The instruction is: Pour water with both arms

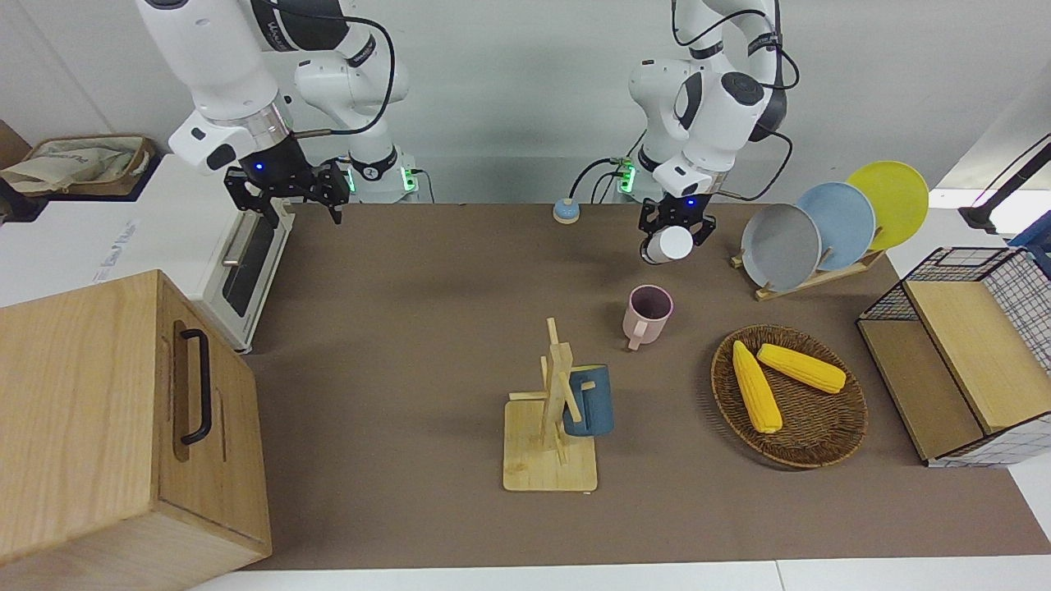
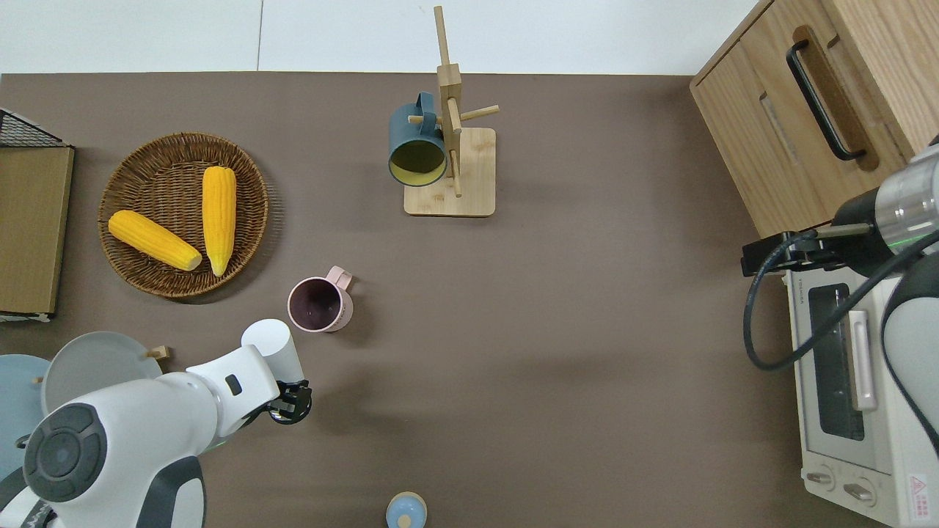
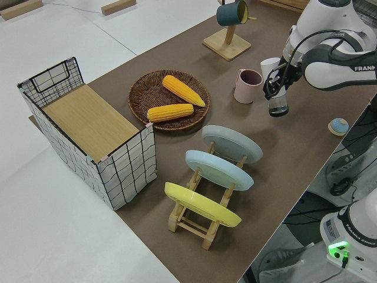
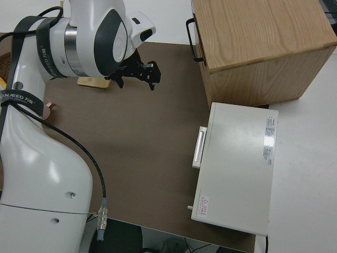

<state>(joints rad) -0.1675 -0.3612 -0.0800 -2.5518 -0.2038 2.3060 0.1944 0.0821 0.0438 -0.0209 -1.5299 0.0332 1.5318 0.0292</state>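
Note:
My left gripper (image 1: pixel 675 231) (image 2: pixel 287 394) (image 3: pixel 275 84) is shut on a white cup (image 1: pixel 671 244) (image 2: pixel 268 342) (image 3: pixel 270 63). The cup is held tilted, its far end pointing at the pink mug (image 1: pixel 649 312) (image 2: pixel 319 304) (image 3: pixel 247 86). Gripper and cup hang over the table just nearer to the robots than the mug, which stands upright and looks dark inside. No water is visible. The right arm is parked, its gripper (image 1: pixel 283 197) (image 2: pixel 777 253) (image 4: pixel 138 75) open and holding nothing.
A blue mug (image 1: pixel 588 400) hangs on a wooden rack (image 2: pixel 449 192) farther out. A wicker basket (image 1: pixel 829 443) with two corn cobs, a plate rack (image 1: pixel 809 279) and a wire crate (image 1: pixel 1018 287) stand toward the left arm's end. Toaster oven (image 1: pixel 246 271) and wooden cabinet (image 1: pixel 98 410) stand opposite.

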